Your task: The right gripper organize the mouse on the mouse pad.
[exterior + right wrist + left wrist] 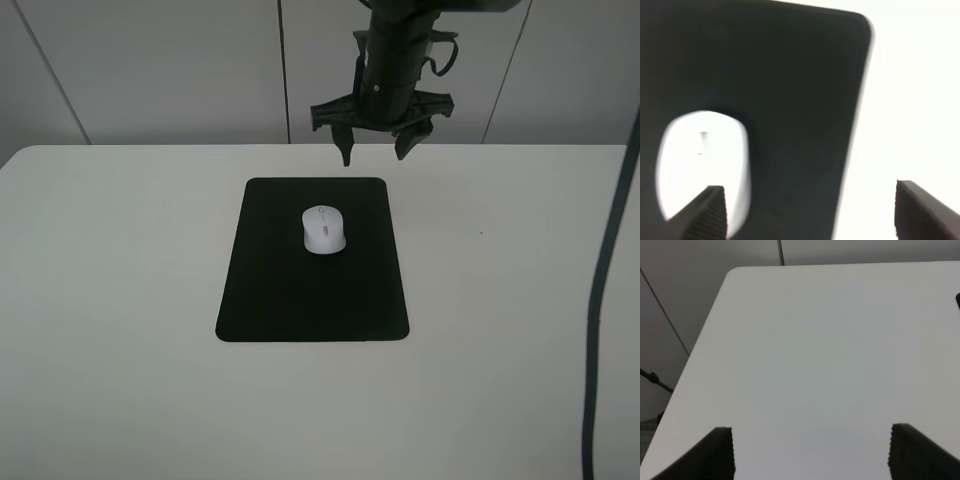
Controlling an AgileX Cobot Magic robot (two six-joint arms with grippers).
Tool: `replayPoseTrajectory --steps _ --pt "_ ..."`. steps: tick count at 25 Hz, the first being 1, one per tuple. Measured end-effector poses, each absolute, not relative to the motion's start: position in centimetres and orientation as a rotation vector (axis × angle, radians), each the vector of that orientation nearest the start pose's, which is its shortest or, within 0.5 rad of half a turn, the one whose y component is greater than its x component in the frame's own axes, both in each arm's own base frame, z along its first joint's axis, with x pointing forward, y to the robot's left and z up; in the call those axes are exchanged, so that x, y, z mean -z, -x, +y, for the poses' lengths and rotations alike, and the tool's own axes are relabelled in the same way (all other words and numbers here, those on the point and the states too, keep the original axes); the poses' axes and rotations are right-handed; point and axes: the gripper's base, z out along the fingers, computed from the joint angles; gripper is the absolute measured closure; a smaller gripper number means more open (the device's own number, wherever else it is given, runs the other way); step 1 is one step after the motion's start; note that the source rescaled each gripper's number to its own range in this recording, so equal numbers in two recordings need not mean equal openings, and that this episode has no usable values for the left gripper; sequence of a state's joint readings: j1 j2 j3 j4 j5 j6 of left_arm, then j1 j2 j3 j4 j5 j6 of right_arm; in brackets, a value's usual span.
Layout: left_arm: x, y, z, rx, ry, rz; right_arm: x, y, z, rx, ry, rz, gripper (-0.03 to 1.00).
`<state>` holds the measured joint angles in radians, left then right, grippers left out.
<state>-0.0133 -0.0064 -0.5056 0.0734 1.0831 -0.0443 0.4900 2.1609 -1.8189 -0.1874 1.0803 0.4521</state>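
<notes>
Right gripper (376, 155) hangs above the far edge of the desk (120, 300), just beyond the far edge of the mouse pad (300, 300); jaws spread wide, nothing between them. The mouse (324, 230) lies on the pad's far half, roughly centred between the pad's left and right edges, with the pad itself mid-desk and nearer the far edge than the near one. The left gripper (810, 450) is also spread and empty over bare desk near the left edge, well apart from the work. By my reading the mouse is already on the pad, so the main risk is undoing that. The right wrist view, which is blurred, shows the mouse off toward one finger rather than midway between the two. A straight descent from this offset could land that finger on the shell and shove the mouse sideways. The shell looks smooth and rounded, so an off-centre closure may squirt it out toward a pad edge. A low fingertip could also catch the thin pad and drag it across the desk.
</notes>
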Motion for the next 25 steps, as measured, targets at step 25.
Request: replayPoseTrajectory --steps 25 --pt "-27.7 0.8 0.6 -0.052 0.037 2.052 -25.1 -34.8 2.0 0.172 -0.236 2.920 0.63"
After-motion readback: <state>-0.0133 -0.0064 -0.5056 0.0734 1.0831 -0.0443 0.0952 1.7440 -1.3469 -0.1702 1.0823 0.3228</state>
